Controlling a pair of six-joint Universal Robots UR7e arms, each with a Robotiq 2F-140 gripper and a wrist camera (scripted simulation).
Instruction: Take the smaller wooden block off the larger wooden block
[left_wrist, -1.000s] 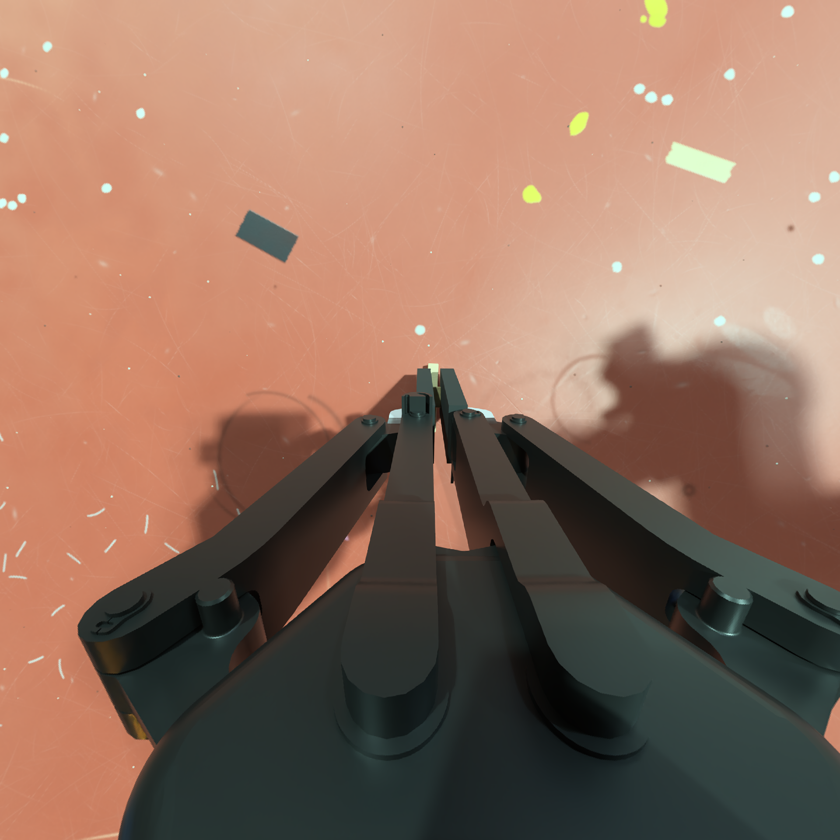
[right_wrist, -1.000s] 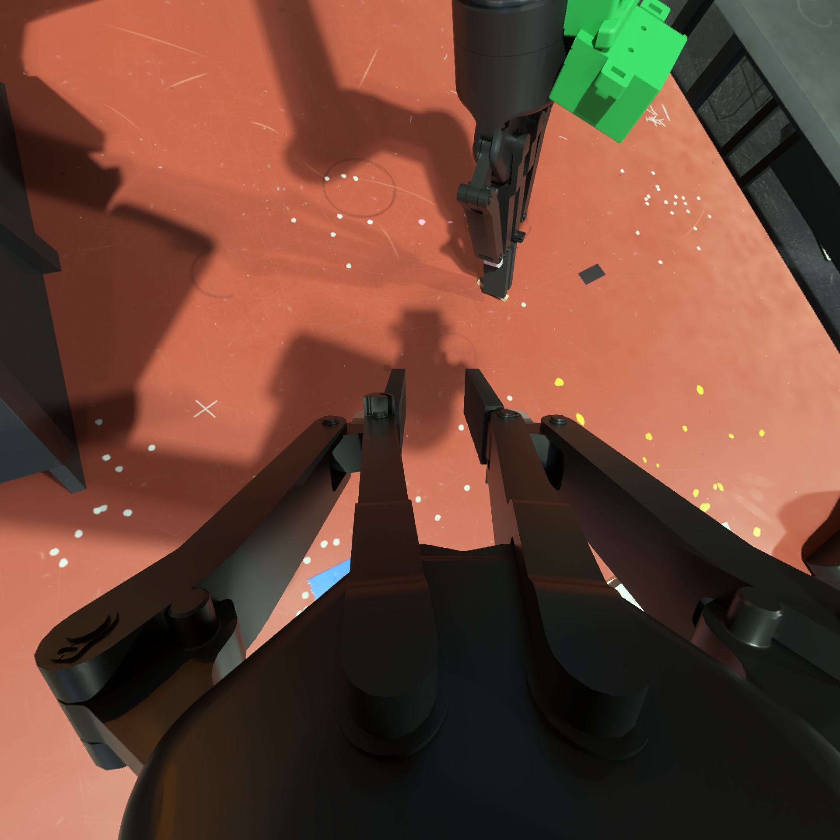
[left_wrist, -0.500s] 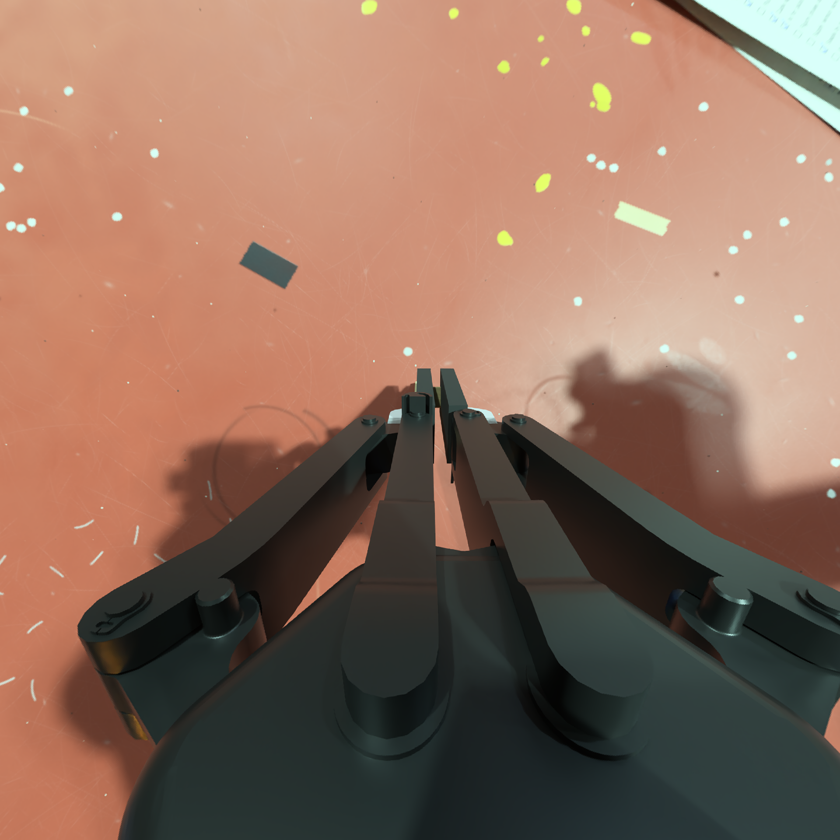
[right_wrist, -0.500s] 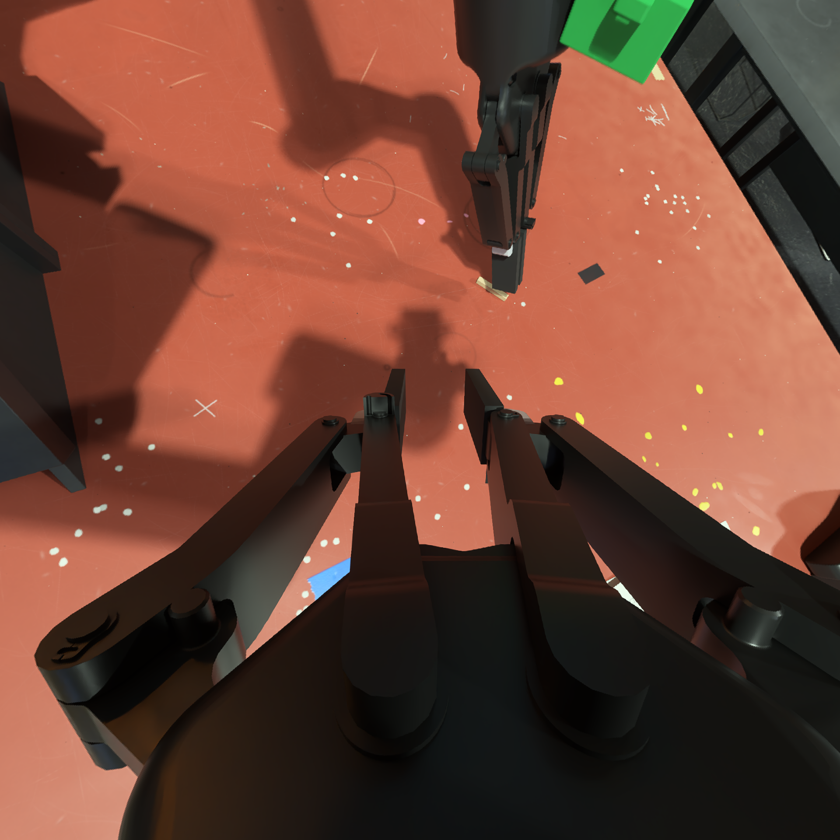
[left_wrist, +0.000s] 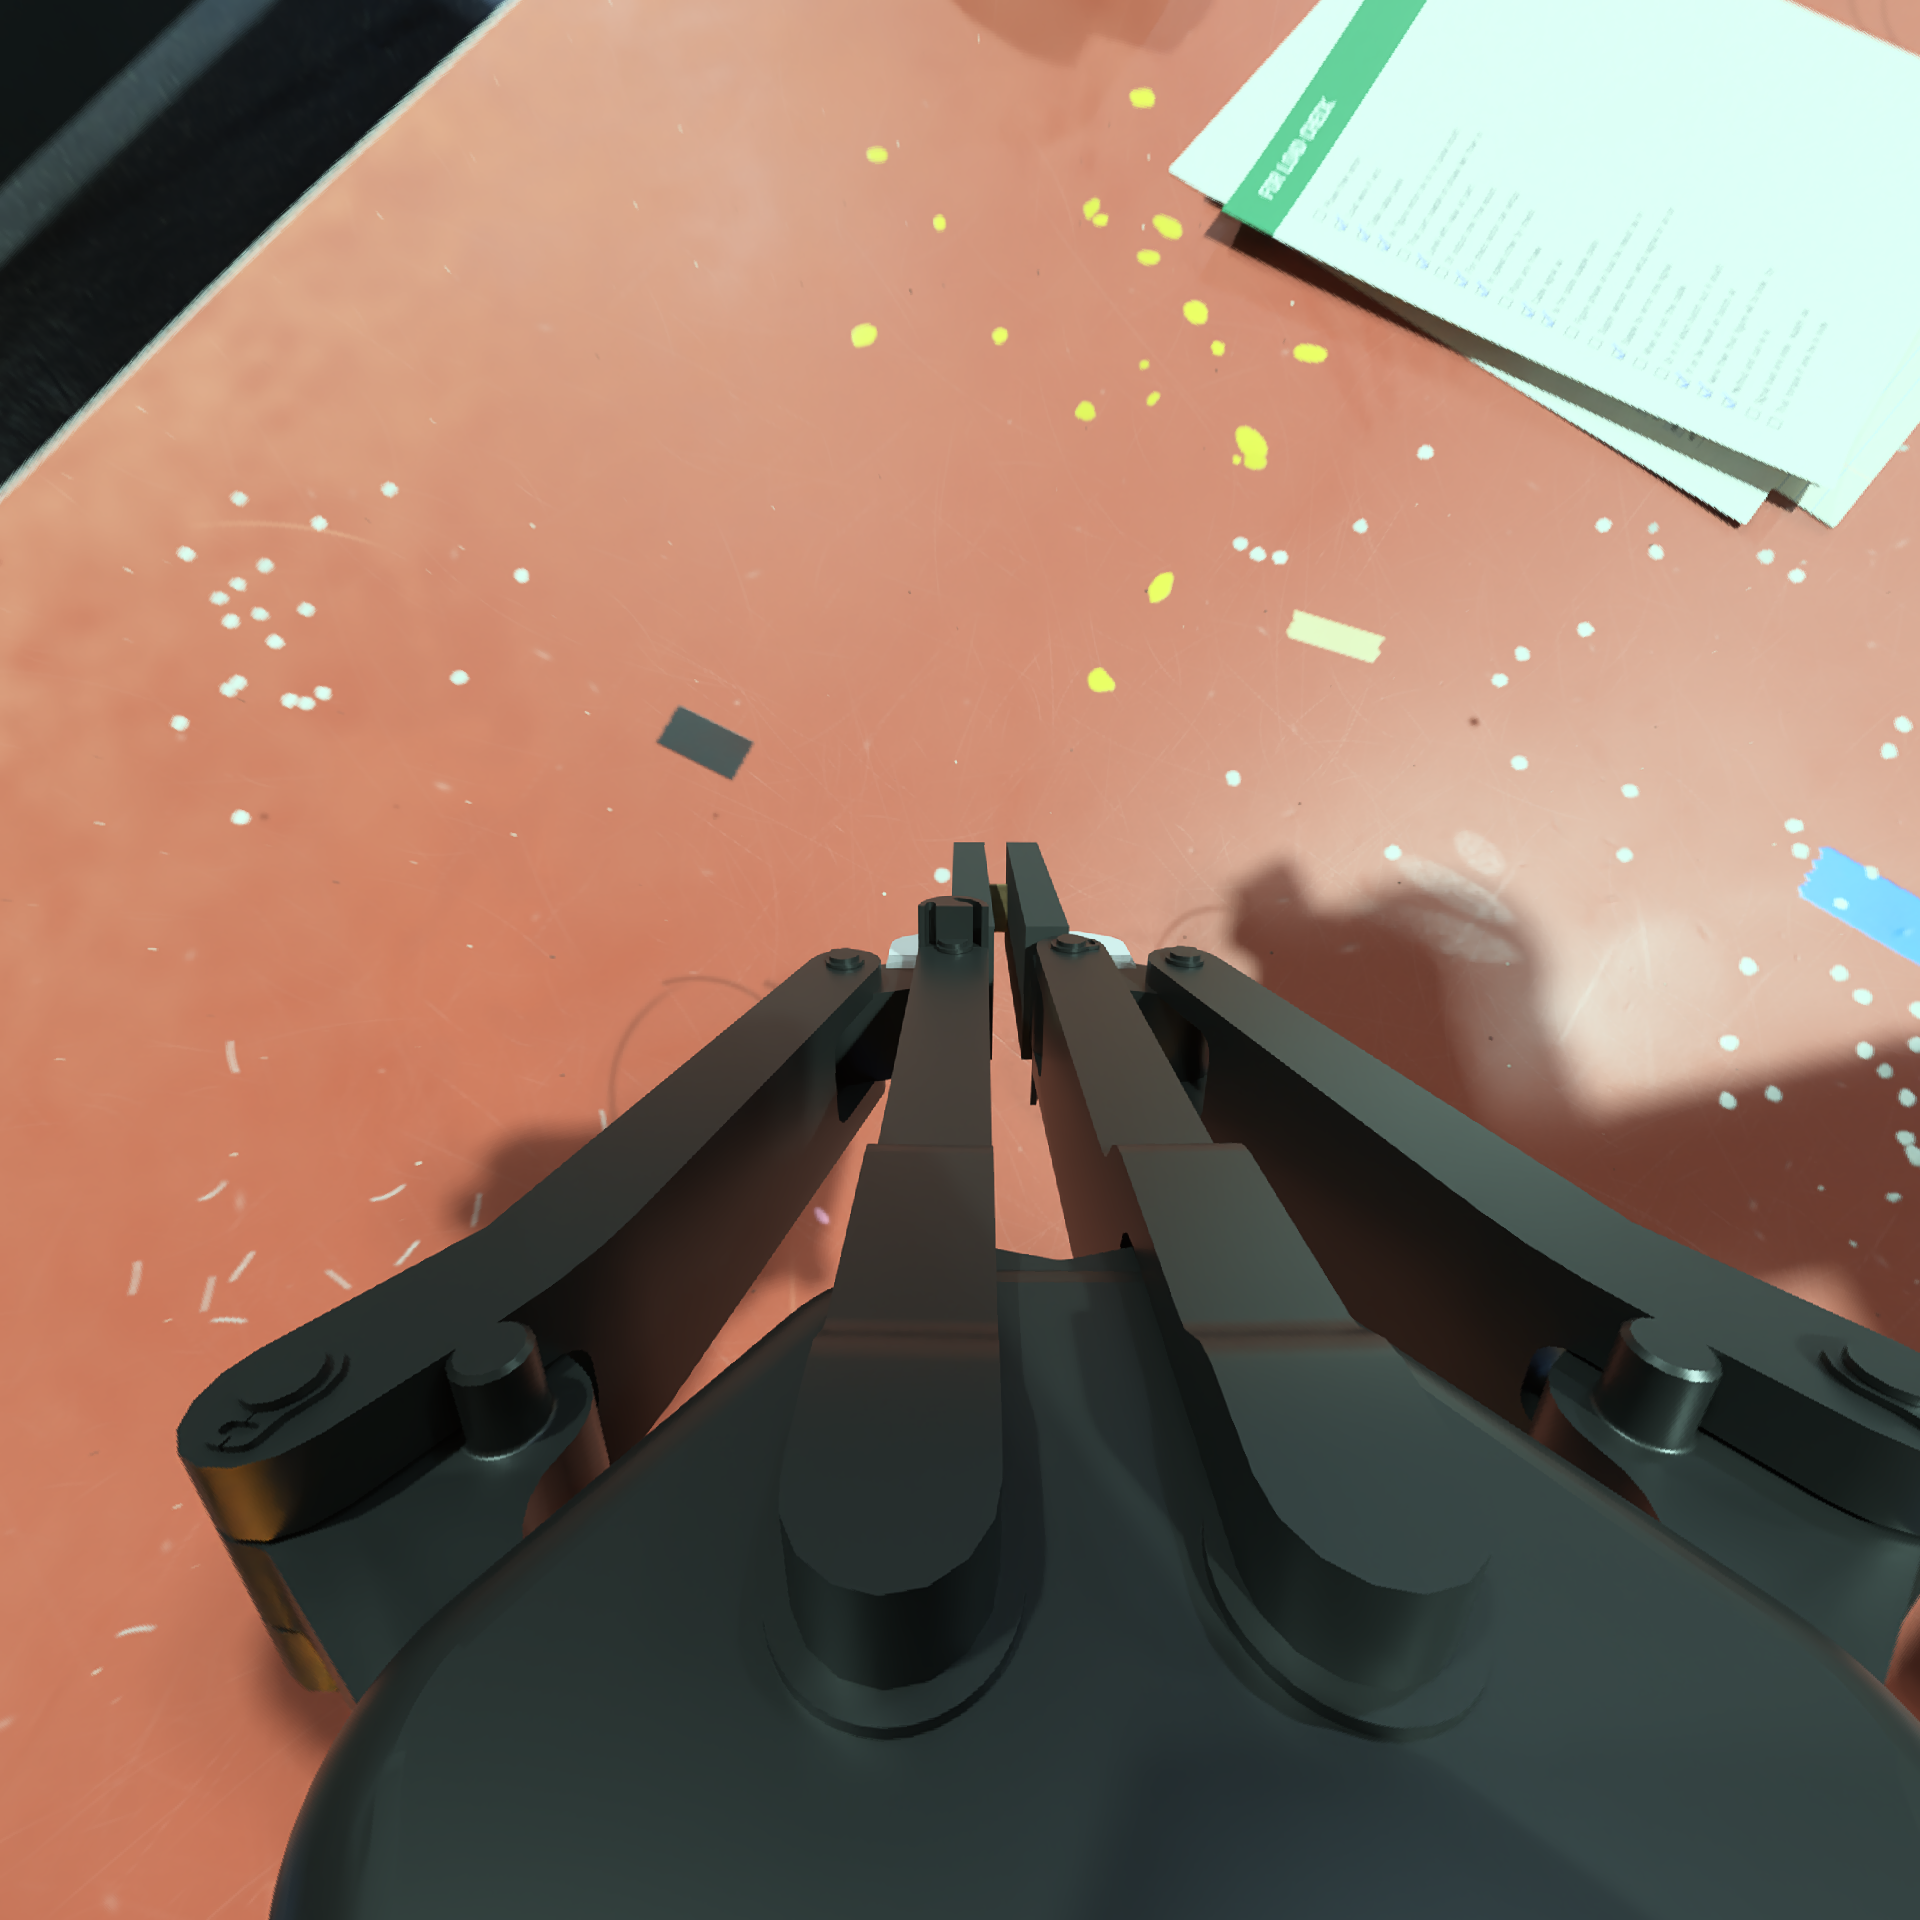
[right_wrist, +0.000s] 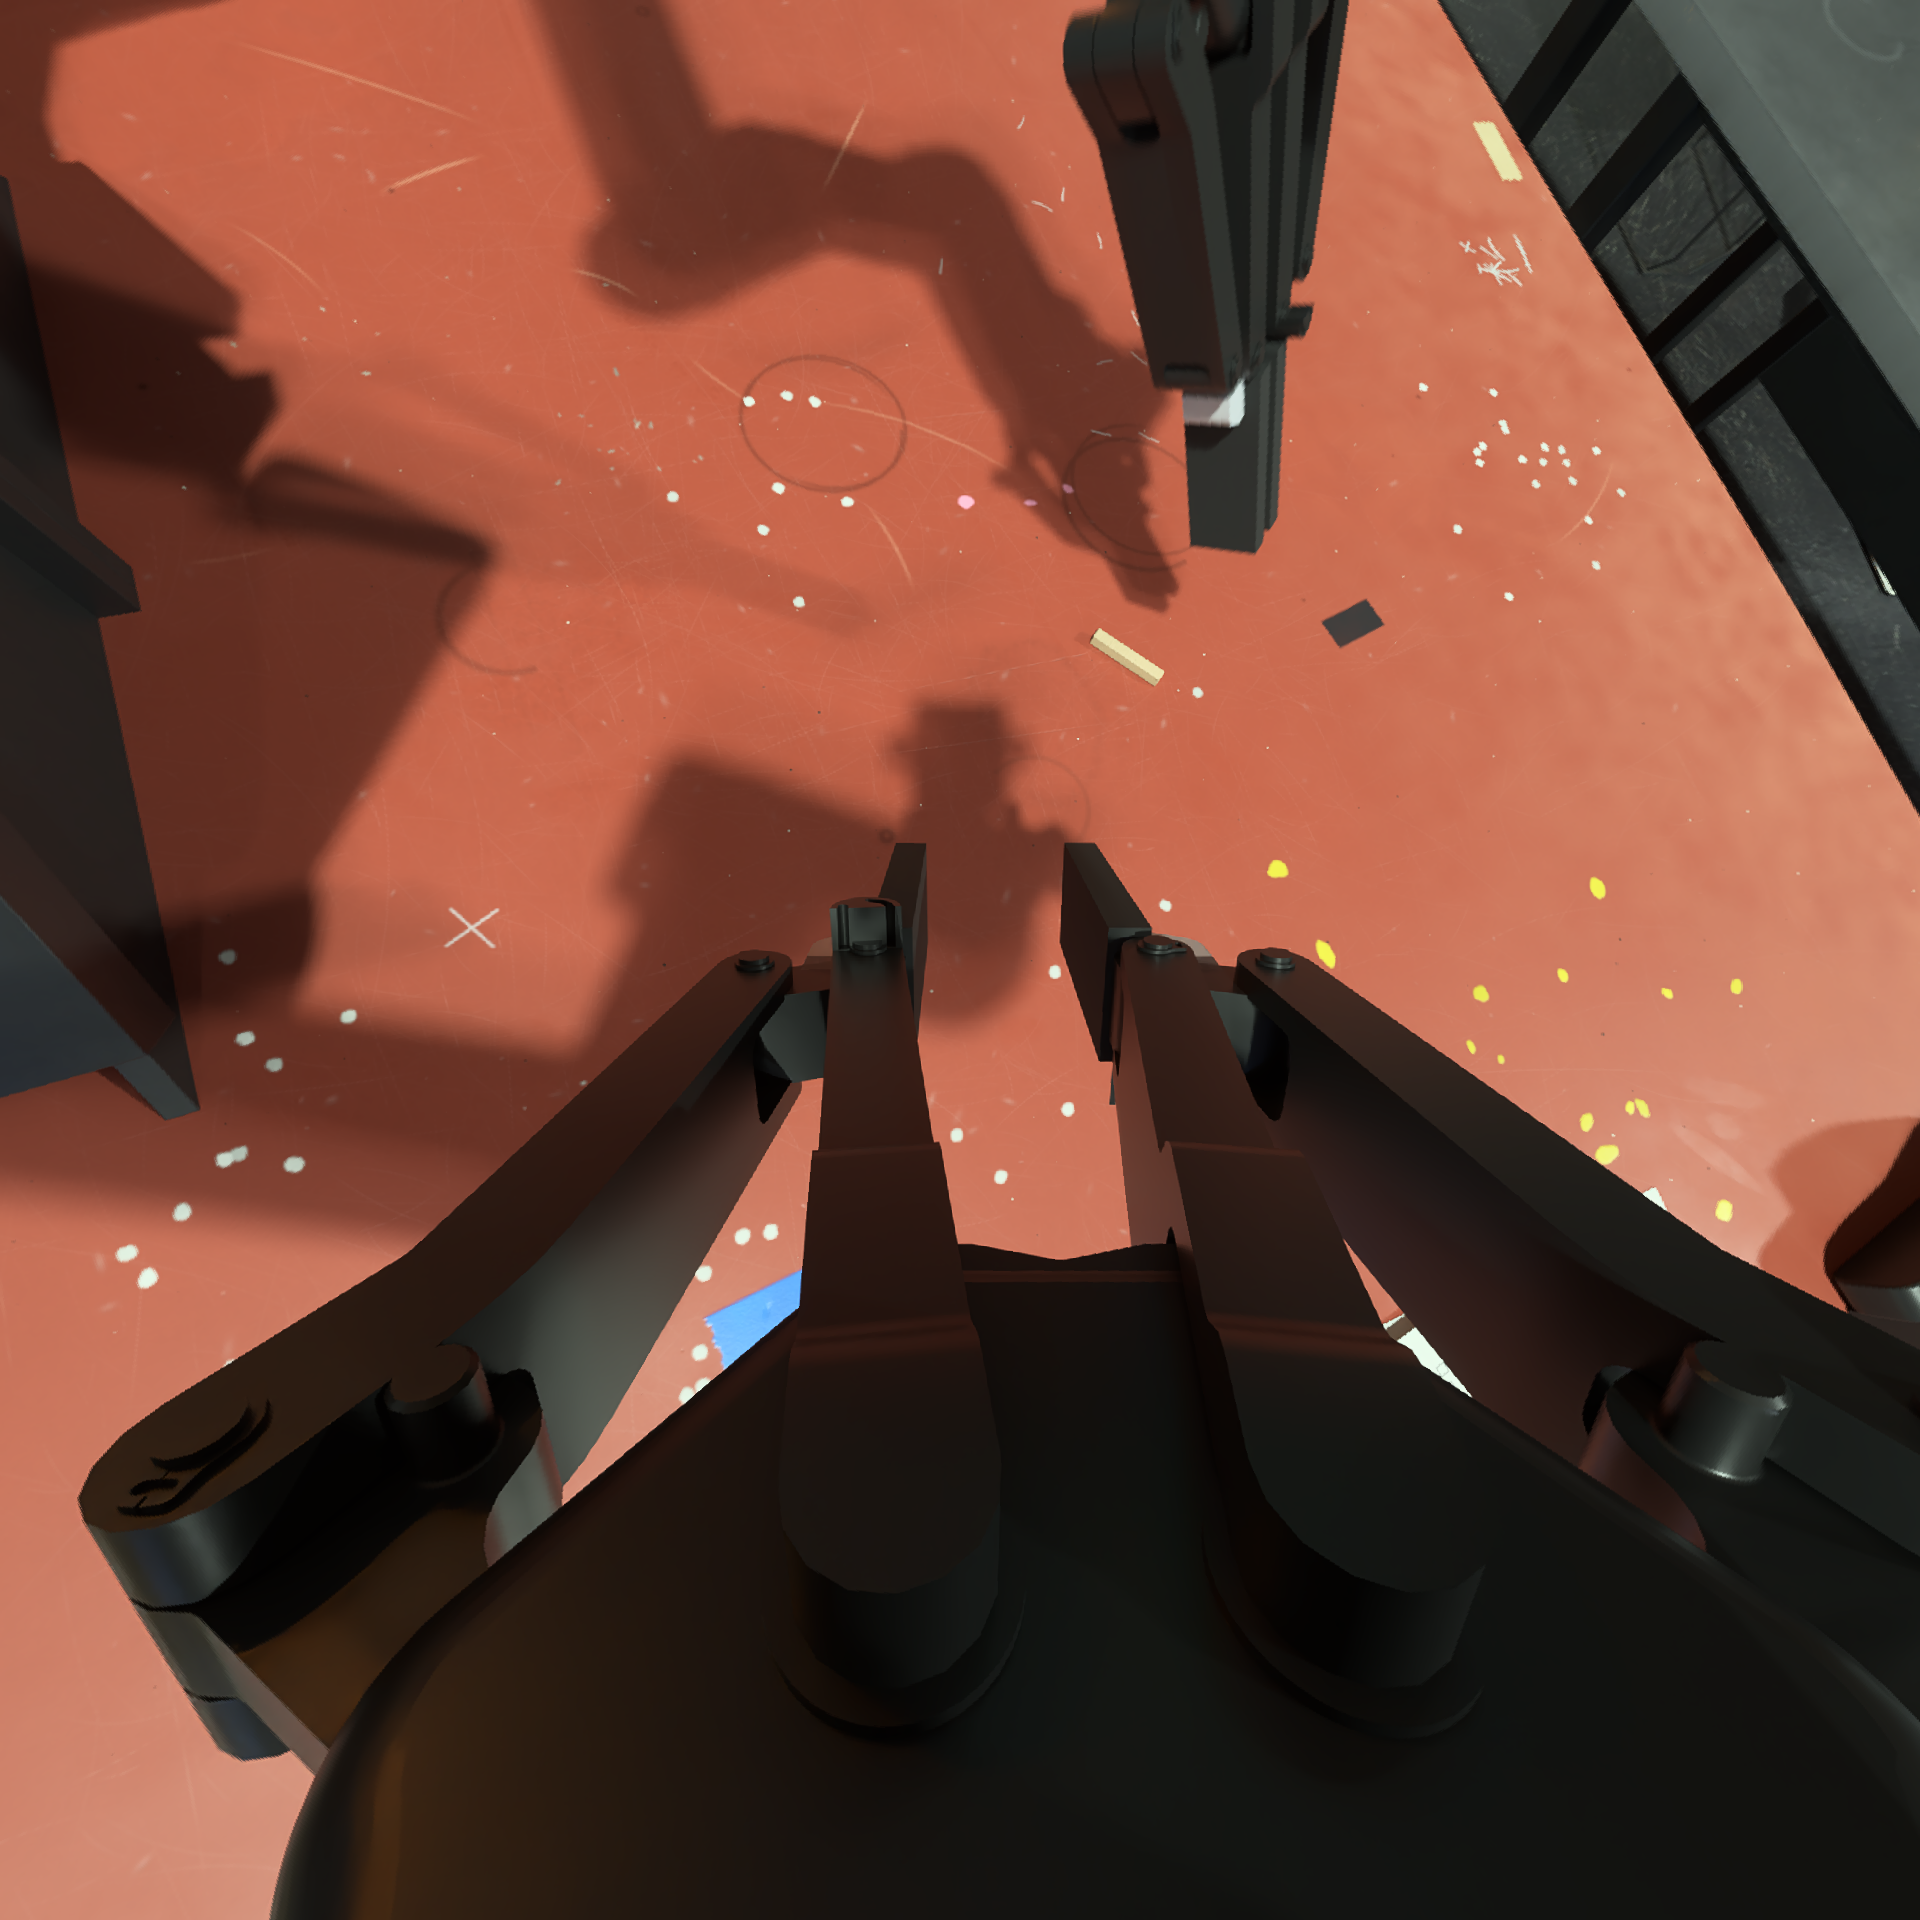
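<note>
My left gripper (left_wrist: 992, 862) is shut on the smaller wooden block (left_wrist: 997, 904), of which only a pale sliver shows between the fingers. It hangs well above the red table (left_wrist: 520, 935). In the right wrist view the left gripper (right_wrist: 1231, 525) hangs above and beyond the larger wooden block (right_wrist: 1126, 657), a pale flat stick that lies alone on the table. The small block is hidden there. My right gripper (right_wrist: 992, 873) is open and empty, above the table and nearer than the larger block.
A stack of white papers (left_wrist: 1610, 229) lies at the far right. A dark flat patch (left_wrist: 704, 742) and blue tape (left_wrist: 1860, 899) mark the table. The table edge (left_wrist: 260, 239) runs at the upper left. Dark structures stand at the right (right_wrist: 1766, 208) and left (right_wrist: 62, 831).
My left gripper has risen from the table with the smaller block, and the larger block now lies uncovered below it. The right gripper has not moved.
</note>
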